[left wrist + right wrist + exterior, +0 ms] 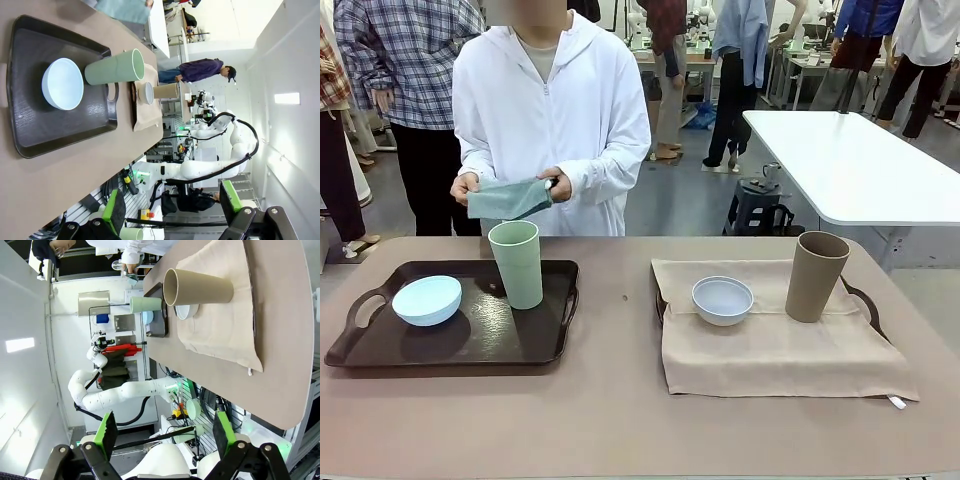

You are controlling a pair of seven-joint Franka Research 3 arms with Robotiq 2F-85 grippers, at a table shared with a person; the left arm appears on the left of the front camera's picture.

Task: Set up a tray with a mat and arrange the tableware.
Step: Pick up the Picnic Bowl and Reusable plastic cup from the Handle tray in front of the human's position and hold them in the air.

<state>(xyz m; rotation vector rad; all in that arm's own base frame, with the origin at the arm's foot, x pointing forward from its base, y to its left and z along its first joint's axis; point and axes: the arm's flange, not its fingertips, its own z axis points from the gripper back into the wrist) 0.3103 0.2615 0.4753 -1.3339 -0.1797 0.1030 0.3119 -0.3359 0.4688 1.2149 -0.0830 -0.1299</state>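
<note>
On the left, a dark tray (500, 335) holds a pale blue bowl (427, 299) and a light green tumbler (517, 264). On the right, a beige mat (770, 350) covers a second tray (866, 302), with a bluish white bowl (722, 300) and a tan tumbler (814, 277) on it. Across the table, a person holds a folded green mat (508, 200) in both hands. My left gripper (170, 215) is open, off the table, facing the dark tray (30, 115). My right gripper (162, 432) is open too, off the table's end near the tan tumbler (200, 287).
The brown tabletop (620, 410) has bare room between the trays and along the near edge. A white table (860, 170) and a stool stand behind at the right. Other people stand farther back.
</note>
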